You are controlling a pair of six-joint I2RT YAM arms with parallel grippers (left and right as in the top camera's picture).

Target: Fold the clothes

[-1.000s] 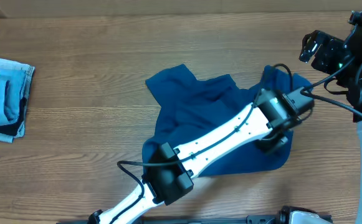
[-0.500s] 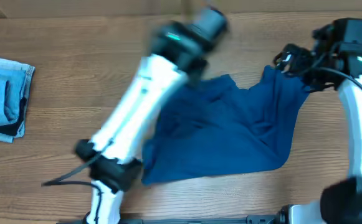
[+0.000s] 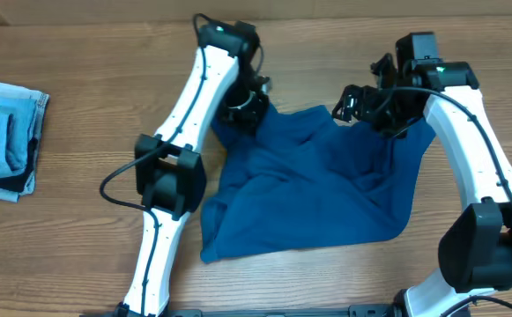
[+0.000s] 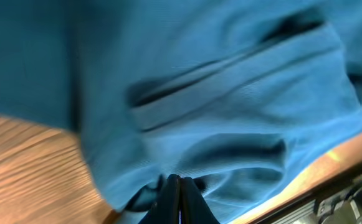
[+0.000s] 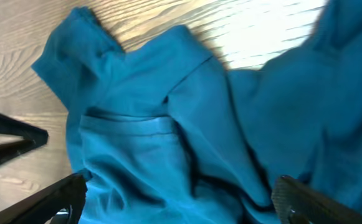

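Two arms work at the upper edge of the shirt (image 3: 308,194), which lies rumpled in the middle of the table (image 3: 88,229), its lower hem running toward the bottom centre of the overhead frame and its upper corners bunched near the grippers.

At the shirt's upper-left corner, the left gripper (image 3: 241,113) has its fingers pressed fully together. In the left wrist view the tips meet at a gathered fold of cloth at the bottom centre, so it appears to have pinched the fabric edge there, though the exact bite is partly hidden by the folds.

Near the shirt's upper-right corner, the right gripper (image 3: 354,104) is spread as wide as it goes and holds nothing. Its wrist view shows one finger at the lower left and one at the lower right, with wrinkled cloth and a seamed band lying between and beyond them.

My reading is that each arm is taking one top corner so the shirt can be lifted and pulled flat before any fold is made. The left seems to have its corner; the right is lined up over its side but has not yet closed.

Far off at the left edge, a folded denim stack (image 3: 4,136) sits well apart from the work.
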